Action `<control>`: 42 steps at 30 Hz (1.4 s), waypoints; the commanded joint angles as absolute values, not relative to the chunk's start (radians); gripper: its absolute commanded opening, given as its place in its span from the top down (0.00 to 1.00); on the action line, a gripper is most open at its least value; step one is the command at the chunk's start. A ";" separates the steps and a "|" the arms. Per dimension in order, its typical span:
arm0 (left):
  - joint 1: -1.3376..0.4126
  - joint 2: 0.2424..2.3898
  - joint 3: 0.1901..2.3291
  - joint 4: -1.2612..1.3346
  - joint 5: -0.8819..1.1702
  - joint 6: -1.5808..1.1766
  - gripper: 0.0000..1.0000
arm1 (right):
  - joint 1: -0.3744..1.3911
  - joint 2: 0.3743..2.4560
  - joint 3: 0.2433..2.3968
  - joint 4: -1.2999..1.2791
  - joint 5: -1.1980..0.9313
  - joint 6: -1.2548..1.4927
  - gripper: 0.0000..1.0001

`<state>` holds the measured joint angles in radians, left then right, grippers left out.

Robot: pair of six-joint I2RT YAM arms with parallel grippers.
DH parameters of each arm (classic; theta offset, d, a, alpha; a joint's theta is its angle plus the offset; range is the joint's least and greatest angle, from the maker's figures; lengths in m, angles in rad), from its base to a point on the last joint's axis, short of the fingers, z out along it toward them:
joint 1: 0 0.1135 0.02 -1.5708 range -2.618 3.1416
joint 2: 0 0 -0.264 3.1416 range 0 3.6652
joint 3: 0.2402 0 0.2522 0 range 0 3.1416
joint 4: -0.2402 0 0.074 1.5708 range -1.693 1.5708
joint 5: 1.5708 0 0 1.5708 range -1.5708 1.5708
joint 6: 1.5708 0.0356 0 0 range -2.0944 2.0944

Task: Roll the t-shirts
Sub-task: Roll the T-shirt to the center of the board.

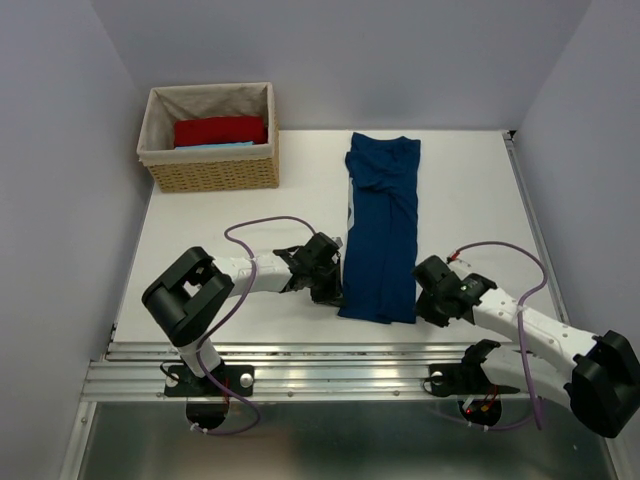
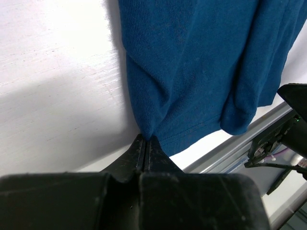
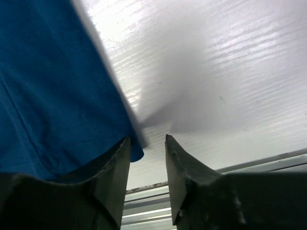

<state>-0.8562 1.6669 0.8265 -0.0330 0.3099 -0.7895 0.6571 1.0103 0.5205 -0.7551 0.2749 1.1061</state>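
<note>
The navy-blue t-shirt point(image 1: 382, 230) lies folded into a long strip on the white table, collar end far, hem end near. My left gripper point(image 1: 336, 291) is at the strip's near left corner, and its jaws are shut on a pinch of the shirt's edge point(image 2: 145, 139). At the near right corner is my right gripper point(image 1: 419, 298), jaws apart, with bare table showing between the fingertips point(image 3: 147, 143). The shirt's corner point(image 3: 135, 152) just touches its left finger point(image 3: 120, 167). A red cloth point(image 1: 220, 130) and a light-blue cloth point(image 1: 215, 146) lie in the basket.
The wicker basket point(image 1: 212, 176) with a cloth liner stands at the far left of the table. A metal rail point(image 1: 330, 365) runs along the near edge right behind both grippers. Walls close in the left, right and back sides.
</note>
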 commanded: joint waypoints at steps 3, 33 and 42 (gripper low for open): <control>-0.862 1.626 0.811 -0.025 0.299 -0.793 1.00 | 0.667 0.977 0.514 -0.718 0.283 1.088 0.48; -0.861 1.609 0.824 -0.054 0.282 -0.779 1.00 | 0.676 1.020 0.500 -0.750 0.341 1.132 0.75; -0.859 1.588 0.815 -0.052 0.276 -0.785 1.00 | 0.676 1.003 0.491 -0.680 0.289 1.103 0.68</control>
<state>-0.8562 1.6489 0.8261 -0.0437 0.2939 -0.7910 0.6693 1.0435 0.5068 -0.7246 0.2905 1.1122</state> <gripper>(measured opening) 0.034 0.269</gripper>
